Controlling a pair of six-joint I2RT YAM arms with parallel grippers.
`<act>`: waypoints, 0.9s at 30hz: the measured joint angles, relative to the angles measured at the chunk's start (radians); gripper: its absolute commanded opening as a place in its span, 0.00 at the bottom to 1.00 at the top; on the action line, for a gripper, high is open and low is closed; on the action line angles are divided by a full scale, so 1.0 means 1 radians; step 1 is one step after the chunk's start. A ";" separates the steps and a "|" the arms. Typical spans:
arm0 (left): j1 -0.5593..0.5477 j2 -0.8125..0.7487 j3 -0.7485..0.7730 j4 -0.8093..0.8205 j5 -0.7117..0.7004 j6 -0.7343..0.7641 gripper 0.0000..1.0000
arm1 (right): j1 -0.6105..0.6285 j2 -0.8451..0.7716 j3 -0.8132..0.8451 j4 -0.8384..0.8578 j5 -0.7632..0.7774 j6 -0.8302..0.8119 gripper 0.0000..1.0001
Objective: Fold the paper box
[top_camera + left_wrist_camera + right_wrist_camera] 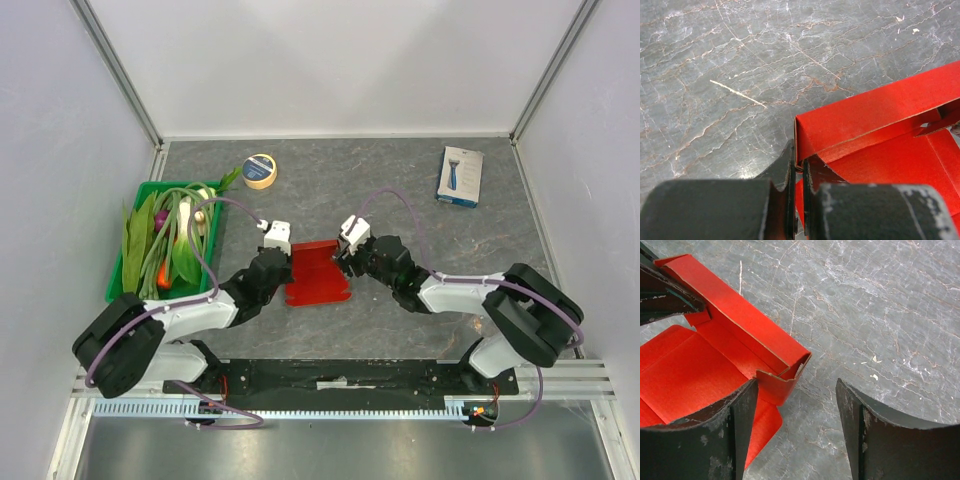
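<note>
Left pincer pinches a raised wall of the glossy red paper box; right pincer gapes alongside.

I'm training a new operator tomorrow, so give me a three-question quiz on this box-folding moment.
1. True or false: the right gripper is open.
2. Multiple choice: the left gripper is closed on A) a cable, B) a raised wall of the paper box, C) nothing.
3. Fill in: the vegetables lie in a ___ tray.
Key: 1 true; 2 B; 3 green.
</note>
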 measured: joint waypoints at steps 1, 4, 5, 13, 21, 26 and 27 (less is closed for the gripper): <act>0.000 0.006 0.000 0.008 0.000 0.010 0.02 | -0.001 0.014 0.000 0.013 -0.002 -0.008 0.69; 0.000 0.031 -0.005 0.040 0.000 0.040 0.02 | -0.002 0.050 0.000 0.044 -0.003 -0.016 0.61; 0.000 0.039 -0.009 0.056 0.000 0.046 0.02 | -0.002 0.060 0.000 0.053 -0.003 -0.016 0.58; 0.000 0.138 -0.017 0.158 -0.028 0.044 0.02 | 0.020 0.116 -0.016 0.142 0.043 0.012 0.17; -0.005 0.305 0.136 0.071 -0.190 -0.151 0.02 | 0.122 0.131 -0.024 0.200 0.245 0.066 0.00; -0.008 0.348 0.161 0.088 -0.242 -0.213 0.02 | 0.144 0.132 -0.030 0.223 0.309 0.097 0.05; -0.010 0.348 0.153 0.102 -0.245 -0.213 0.02 | 0.143 0.128 -0.038 0.224 0.323 0.100 0.08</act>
